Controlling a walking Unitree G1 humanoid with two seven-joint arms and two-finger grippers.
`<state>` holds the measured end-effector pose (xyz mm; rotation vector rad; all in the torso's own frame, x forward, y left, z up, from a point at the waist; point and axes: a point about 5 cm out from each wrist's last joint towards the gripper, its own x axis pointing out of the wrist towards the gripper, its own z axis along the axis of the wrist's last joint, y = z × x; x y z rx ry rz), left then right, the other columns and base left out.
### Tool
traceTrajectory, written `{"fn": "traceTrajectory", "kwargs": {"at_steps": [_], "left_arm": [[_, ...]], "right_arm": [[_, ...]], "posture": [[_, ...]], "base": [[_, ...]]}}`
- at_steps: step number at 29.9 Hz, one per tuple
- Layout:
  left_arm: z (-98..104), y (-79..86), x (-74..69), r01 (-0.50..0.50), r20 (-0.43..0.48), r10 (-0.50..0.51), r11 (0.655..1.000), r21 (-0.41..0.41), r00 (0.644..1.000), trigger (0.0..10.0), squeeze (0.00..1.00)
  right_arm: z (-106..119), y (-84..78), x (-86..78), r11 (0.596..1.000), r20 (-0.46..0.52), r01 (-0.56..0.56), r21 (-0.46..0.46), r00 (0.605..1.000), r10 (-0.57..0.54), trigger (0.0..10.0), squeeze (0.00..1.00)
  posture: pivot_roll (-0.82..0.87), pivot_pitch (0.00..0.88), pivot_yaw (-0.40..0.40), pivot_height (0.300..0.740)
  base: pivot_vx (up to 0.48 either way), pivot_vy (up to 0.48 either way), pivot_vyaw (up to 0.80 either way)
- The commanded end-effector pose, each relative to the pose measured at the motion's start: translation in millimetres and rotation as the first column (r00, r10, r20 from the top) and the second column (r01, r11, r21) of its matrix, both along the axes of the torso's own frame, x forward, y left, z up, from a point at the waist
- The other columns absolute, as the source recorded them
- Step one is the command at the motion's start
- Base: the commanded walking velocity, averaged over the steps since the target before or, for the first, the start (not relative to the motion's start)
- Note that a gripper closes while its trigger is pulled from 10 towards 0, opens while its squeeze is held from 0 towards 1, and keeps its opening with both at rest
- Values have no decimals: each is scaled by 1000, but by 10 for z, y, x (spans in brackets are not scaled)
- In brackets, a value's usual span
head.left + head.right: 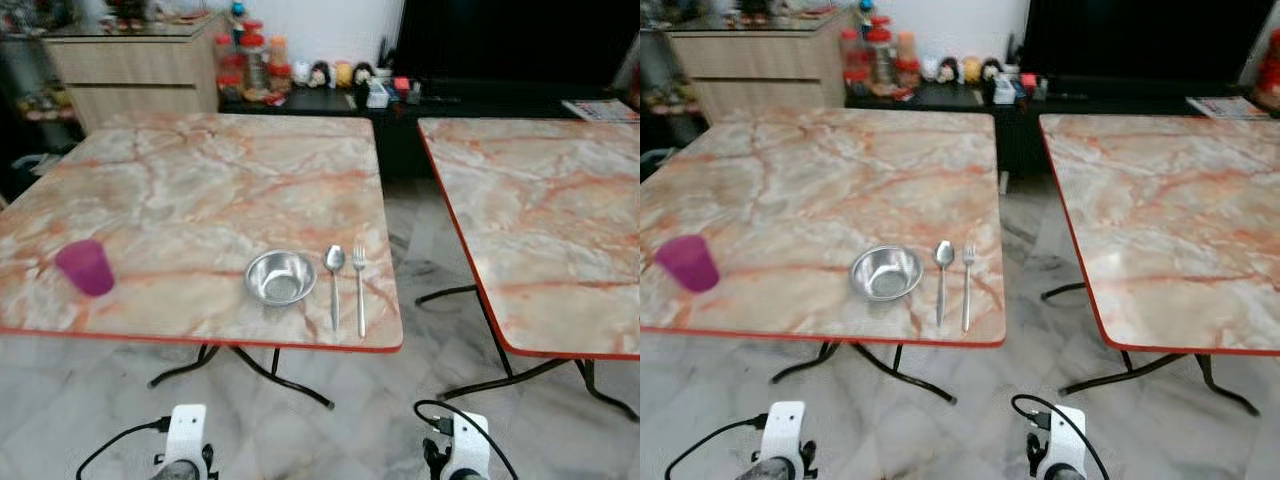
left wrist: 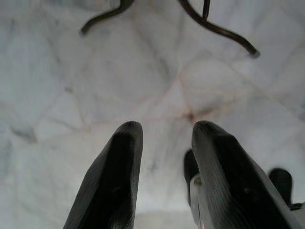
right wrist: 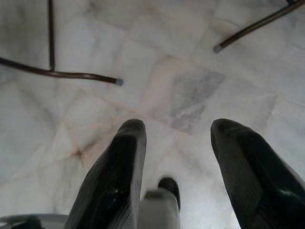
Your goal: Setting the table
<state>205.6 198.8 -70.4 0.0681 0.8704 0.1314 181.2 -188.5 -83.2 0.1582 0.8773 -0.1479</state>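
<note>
A steel bowl (image 1: 281,276) sits near the front edge of the left marble table (image 1: 200,180). Right beside it lie a spoon (image 1: 334,280) and a fork (image 1: 360,285), side by side with handles toward me. A purple cup (image 1: 85,267) stands upright at the table's front left. Both arms hang low in front of the table. My left gripper (image 2: 162,131) points at the floor, open and empty. My right gripper (image 3: 178,129) also hangs over the floor tiles, open and empty.
A second marble table (image 1: 540,220) stands to the right, with a floor gap (image 1: 420,250) between the two. Behind are a wooden cabinet (image 1: 140,65), jars and figurines on a dark low shelf (image 1: 330,98). Curved metal table legs (image 1: 290,380) spread on the marble floor.
</note>
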Motion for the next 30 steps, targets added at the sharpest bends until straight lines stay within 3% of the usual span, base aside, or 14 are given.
{"fn": "traceTrajectory", "kwargs": {"at_steps": [1, 6, 7, 8, 9, 21, 25, 26, 28, 30], "left_arm": [[-15, -47, -11, 13, -11, -13, 1000, 7, 1000, 10000, 0], [-32, 131, -105, -35, -32, 38, 994, 105, 999, 10000, 0], [-33, 149, -115, -48, -28, 51, 994, 99, 998, 10000, 380], [-34, 162, -122, -58, -26, 61, 994, 94, 998, 10000, 380], [-32, 175, -125, -65, -21, 67, 994, 88, 998, 10000, 1000], [61, 380, -73, -135, 55, 128, 981, 139, 990, 10000, 1000], [245, 581, 82, -148, 161, 104, 946, 287, 981, 10000, 1000], [332, 668, 139, -143, 199, 71, 916, 375, 978, 10000, 1000], [372, 709, 162, -146, 214, 60, 900, 411, 975, 10000, 1000], [470, 818, 205, -167, 247, 44, 850, 499, 968, 10000, 1000]], "right_arm": [[12, -78, 3, 1000, 1, 5, -21, 1000, -5, 10000, 0], [7, -45, 1, 1000, -2, -10, -21, 1000, 10, 10000, 0], [5, -43, -3, 1000, -3, -10, -20, 1000, 10, 10000, 0], [3, -40, -5, 1000, -4, -10, -20, 1000, 10, 10000, 0], [2, -36, -6, 1000, -4, -10, -19, 1000, 10, 10000, 0], [-7, 33, -5, 1000, -5, -18, -7, 1000, 18, 10000, 0], [-5, 23, -4, 1000, -3, -14, -7, 1000, 14, 10000, 0], [-4, 12, -5, 1000, -4, -13, -8, 1000, 13, 10000, 0], [-3, 8, -5, 1000, -4, -13, -9, 1000, 13, 10000, 0], [-2, 4, -2, 1000, -4, -12, -10, 1000, 12, 10000, 0]], "posture": [[15, 0, -25, 725], [23, 0, -24, 725], [25, 0, -24, 725], [27, 0, -24, 725], [30, 0, -24, 725], [38, 0, -21, 725], [38, 0, -20, 725], [50, 0, -27, 725], [50, 0, -27, 725], [59, 0, -32, 725]], "base": [[0, 0, 0], [0, 0, 0], [0, 0, 0], [0, 0, 0], [0, 0, 0], [0, 0, 0], [0, 0, 0], [0, 0, 0], [0, 0, 0], [0, 0, 0]]}}
